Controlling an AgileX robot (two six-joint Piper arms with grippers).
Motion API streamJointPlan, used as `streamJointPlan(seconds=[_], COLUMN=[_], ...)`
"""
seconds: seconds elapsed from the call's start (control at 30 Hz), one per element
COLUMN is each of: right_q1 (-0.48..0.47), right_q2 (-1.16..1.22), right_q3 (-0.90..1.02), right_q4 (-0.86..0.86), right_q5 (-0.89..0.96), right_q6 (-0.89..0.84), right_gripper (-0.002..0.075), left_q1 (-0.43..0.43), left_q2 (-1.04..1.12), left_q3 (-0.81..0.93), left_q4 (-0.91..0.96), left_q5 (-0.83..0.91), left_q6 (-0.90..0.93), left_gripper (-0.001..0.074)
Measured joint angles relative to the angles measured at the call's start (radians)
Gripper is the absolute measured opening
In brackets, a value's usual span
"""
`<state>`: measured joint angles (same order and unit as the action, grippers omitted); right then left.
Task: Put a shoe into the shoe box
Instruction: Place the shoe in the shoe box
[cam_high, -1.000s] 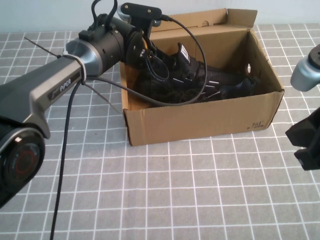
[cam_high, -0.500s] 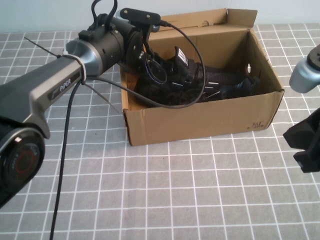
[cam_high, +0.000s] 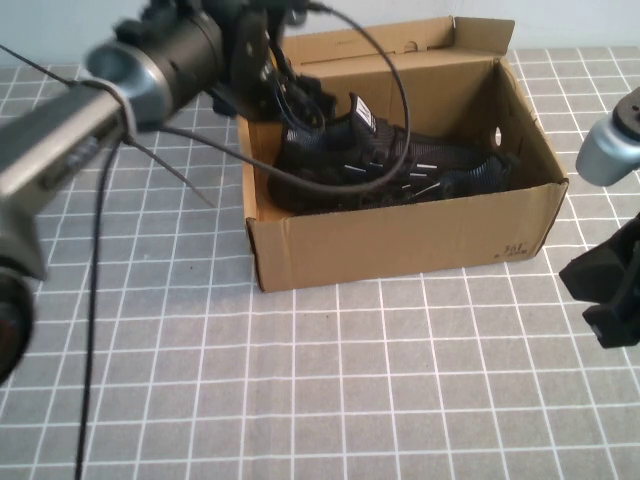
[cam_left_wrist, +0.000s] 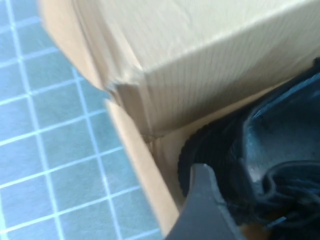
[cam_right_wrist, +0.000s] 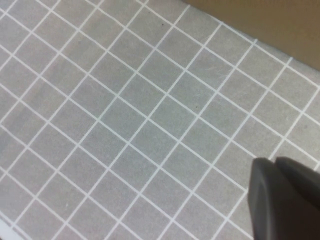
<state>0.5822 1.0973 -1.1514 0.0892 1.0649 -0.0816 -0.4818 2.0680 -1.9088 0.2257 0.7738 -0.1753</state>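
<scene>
The black knit shoe (cam_high: 390, 165) with white dashes lies inside the brown cardboard shoe box (cam_high: 400, 240), heel at the box's left end and toe toward the right end wall with the round hole (cam_high: 497, 135). My left gripper (cam_high: 287, 88) hangs over the box's left end, just above the heel, open and apart from the shoe. In the left wrist view one dark finger (cam_left_wrist: 200, 210) shows beside the shoe's heel (cam_left_wrist: 280, 140) and the box's corner (cam_left_wrist: 145, 120). My right gripper (cam_high: 608, 300) is shut and empty over the table to the right of the box; it also shows in the right wrist view (cam_right_wrist: 285, 200).
The box's flap lid (cam_high: 400, 40) stands open at the back. Grey cloth with a white grid (cam_high: 350, 380) covers the table. The left arm's black cable (cam_high: 395, 80) loops over the box opening. A strip of the box wall (cam_right_wrist: 260, 20) shows in the right wrist view.
My left gripper has let go of the shoe and risen up and left off the box's left end. The shoe has settled flat in the box. The right arm barely moved.
</scene>
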Motion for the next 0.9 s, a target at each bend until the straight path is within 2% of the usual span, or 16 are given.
streamJointPlan(seconds=[0.13, 0.23, 0.3, 0.43, 0.53, 0.7, 0.8, 0.9], right_q1=[0.000, 0.000, 0.000, 0.000, 0.000, 0.000, 0.000, 0.000], right_q2=[0.000, -0.002, -0.017, -0.074, -0.126, -0.213, -0.290, -0.393], right_q3=[0.000, 0.000, 0.000, 0.000, 0.000, 0.000, 0.000, 0.000], right_q4=[0.004, 0.004, 0.004, 0.004, 0.004, 0.009, 0.013, 0.015], right_q5=[0.002, 0.002, 0.002, 0.003, 0.011, 0.087, 0.150, 0.187], right_q6=[-0.003, -0.003, -0.003, -0.003, 0.005, 0.029, 0.054, 0.072], right_gripper=[-0.0016, -0.0016, -0.0016, -0.0016, -0.0016, -0.0016, -0.0016, -0.0016], left_q1=[0.000, 0.000, 0.000, 0.000, 0.000, 0.000, 0.000, 0.000], left_q2=[-0.076, -0.136, -0.175, -0.262, -0.324, -0.449, -0.571, -0.746], left_q3=[0.000, 0.000, 0.000, 0.000, 0.000, 0.040, 0.152, 0.340], left_q4=[0.000, 0.000, 0.000, -0.002, -0.002, -0.021, -0.040, -0.049], left_q5=[0.054, 0.110, 0.147, 0.224, 0.278, 0.316, 0.279, 0.187], left_q6=[0.000, 0.017, 0.053, 0.120, 0.170, 0.209, 0.215, 0.209], left_gripper=[0.0437, 0.0391, 0.0323, 0.0105, 0.0030, 0.0002, 0.0000, -0.0001])
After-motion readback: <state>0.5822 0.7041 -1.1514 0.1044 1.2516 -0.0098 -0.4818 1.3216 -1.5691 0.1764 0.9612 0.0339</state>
